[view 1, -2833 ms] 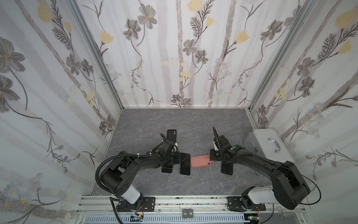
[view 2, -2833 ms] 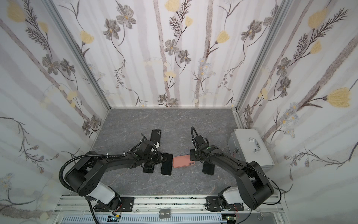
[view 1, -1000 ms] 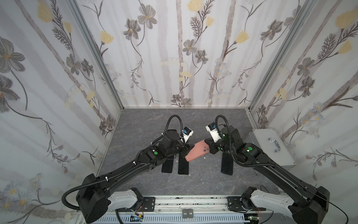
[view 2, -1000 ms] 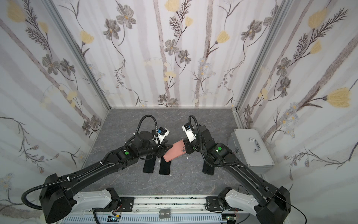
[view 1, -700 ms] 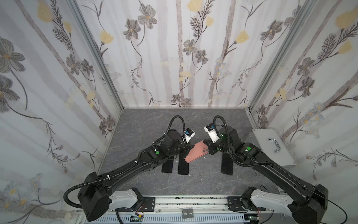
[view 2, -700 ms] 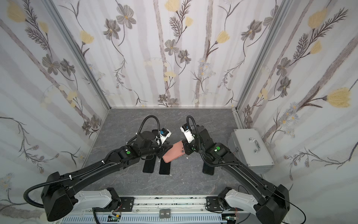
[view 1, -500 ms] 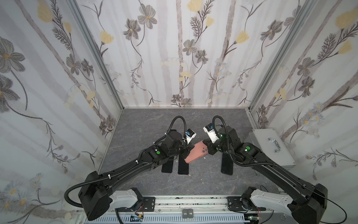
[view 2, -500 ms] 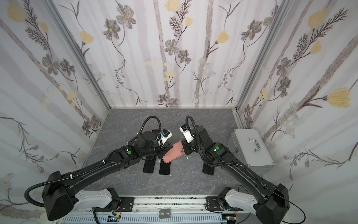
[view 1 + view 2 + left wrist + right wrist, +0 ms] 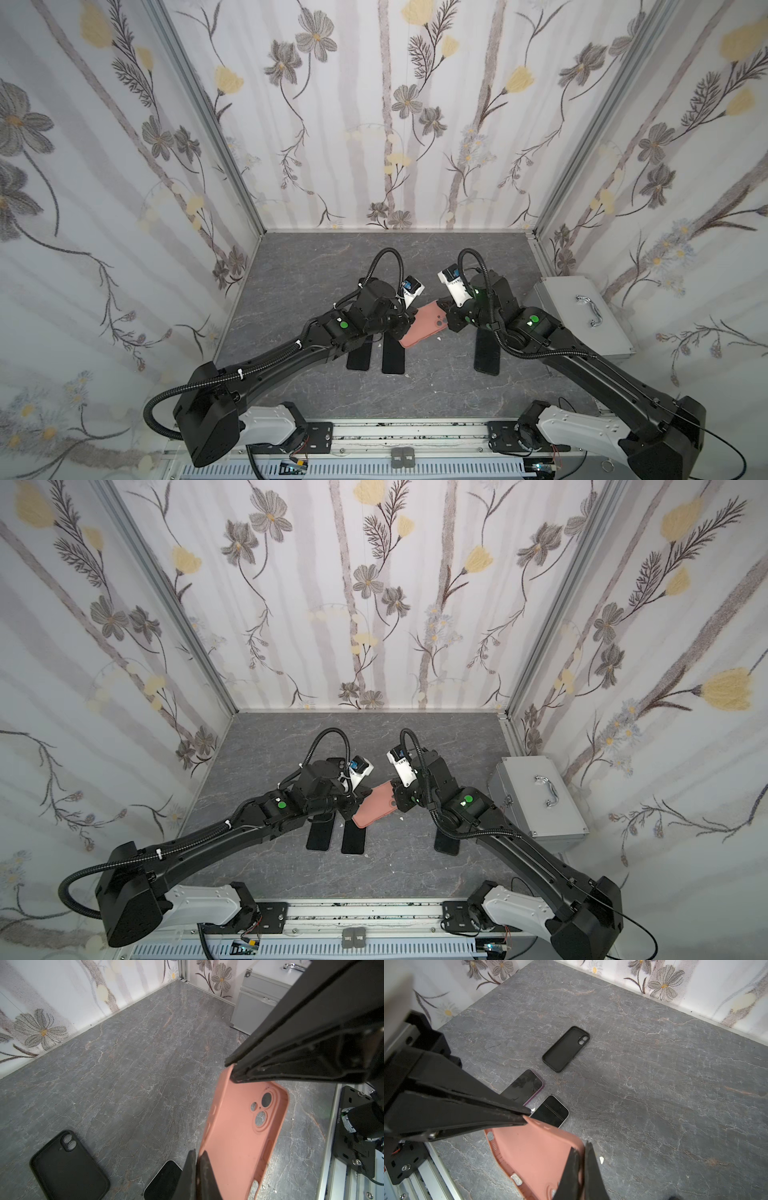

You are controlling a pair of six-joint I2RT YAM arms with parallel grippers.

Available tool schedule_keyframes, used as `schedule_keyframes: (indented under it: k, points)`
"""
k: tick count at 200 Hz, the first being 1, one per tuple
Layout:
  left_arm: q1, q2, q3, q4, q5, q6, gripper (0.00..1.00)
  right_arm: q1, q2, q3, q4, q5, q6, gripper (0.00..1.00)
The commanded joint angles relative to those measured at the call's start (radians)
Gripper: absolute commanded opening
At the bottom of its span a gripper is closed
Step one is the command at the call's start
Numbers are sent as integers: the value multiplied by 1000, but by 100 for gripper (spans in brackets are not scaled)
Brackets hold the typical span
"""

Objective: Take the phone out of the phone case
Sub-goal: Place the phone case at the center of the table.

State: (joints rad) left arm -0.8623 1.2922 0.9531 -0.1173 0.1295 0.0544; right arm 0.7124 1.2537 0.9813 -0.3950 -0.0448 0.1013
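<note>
In both top views the pink phone case (image 9: 424, 326) is held clear of the grey table (image 9: 291, 282), tilted, between the two arms. The left gripper (image 9: 405, 328) is closed on its lower end and the right gripper (image 9: 449, 318) is pinched on the end with the camera cut-out. Three dark phones (image 9: 392, 353) are seen flat on the table below, one of them well off towards the right arm, beside a metal box (image 9: 582, 316).

In the left wrist view the case (image 9: 245, 1136) is shown hollow, the table visible through its lens holes, so the phone is judged already out. The left jaws are seen shut narrowly on the case's side wall; a black case (image 9: 68, 1165) lies empty nearby.

In the right wrist view the right jaws are closed thinly on the case's rim (image 9: 542, 1153), while the left gripper's fingers (image 9: 508, 1114) are clamped on the far edge.

A handover seems to be in hand: one grip should be eased only once the other is firm, and the soft wall should not be twisted.
</note>
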Motion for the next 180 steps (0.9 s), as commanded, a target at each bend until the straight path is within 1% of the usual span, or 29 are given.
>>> schedule_keyframes:
  k: [1, 17, 27, 35, 44, 66, 85, 97, 100, 111, 129, 147, 155, 167, 180]
  points:
    - [5, 7, 7, 2, -94, -78, 0, 0, -31, -18, 105, 72, 69, 31]
    - [19, 27, 13, 25, -130, -148, 0, -2, -62, -47, 163, 163, 120, 51]
    - [33, 44, 18, 39, -168, -213, 0, -6, -76, -62, 190, 226, 159, 60]
    - [45, 60, 18, 50, -195, -270, 0, -10, -83, -76, 212, 263, 189, 64]
    - [60, 83, 23, 56, -199, -321, 0, -17, -83, -86, 232, 298, 223, 68]
    - [87, 152, 41, 62, -212, -419, 0, -26, -60, -97, 256, 340, 287, 72]
    - [104, 217, 62, 66, -250, -483, 0, -34, -35, -103, 276, 340, 331, 74]
    - [117, 256, 81, 66, -262, -530, 0, -36, -22, -101, 284, 347, 358, 81]
    - [123, 265, 85, 65, -264, -542, 0, -37, -22, -100, 287, 349, 364, 85]
    - [138, 306, 102, 66, -262, -580, 0, -37, -25, -103, 300, 340, 374, 92]
    - [162, 365, 131, 66, -257, -614, 0, -36, -68, -154, 388, 304, 350, 99]
    - [175, 412, 152, 67, -287, -614, 0, -38, -126, -246, 488, 306, 345, 100]
    - [184, 432, 159, 66, -283, -615, 0, -41, -143, -284, 528, 279, 319, 100]
    - [200, 454, 165, 68, -276, -624, 0, -53, -149, -301, 533, 200, 295, 100]
    - [212, 478, 177, 68, -257, -606, 0, -90, -132, -299, 529, 88, 326, 100]
